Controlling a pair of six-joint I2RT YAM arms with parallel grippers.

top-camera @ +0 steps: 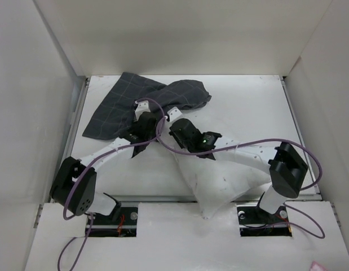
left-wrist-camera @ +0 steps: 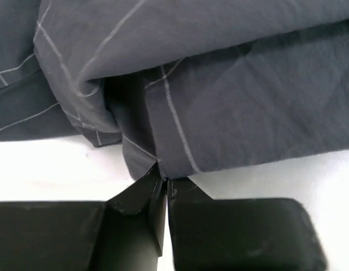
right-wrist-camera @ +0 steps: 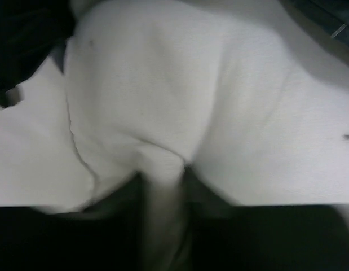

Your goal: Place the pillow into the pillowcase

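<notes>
- Your left gripper [left-wrist-camera: 162,179] had its jaws closed tight on the pillowcase [left-wrist-camera: 219,84]: the two black fingertips [left-wrist-camera: 141,195] met with a corner of the hem pinched between them.
- Just past that pinch, the dark grid-lined cloth rose in loose folds and filled the upper part of the left wrist view, with the bare white table [top-camera: 247,107] showing below it.
- Your right gripper [right-wrist-camera: 163,226] was gripping the pillow [right-wrist-camera: 163,84]: a ridge of white fabric ran down between the two dark fingers, though that view was blurred.
- Beyond that ridge, the pillow's plump surface filled most of the right wrist view, and a strip of the pillowcase showed at the top right corner.
- From above, the pillowcase lay crumpled at the far left of the table, and both arms reached in toward its near edge.
- The pillow lay on the near right under your right arm, one corner hanging over the table's near edge.
</notes>
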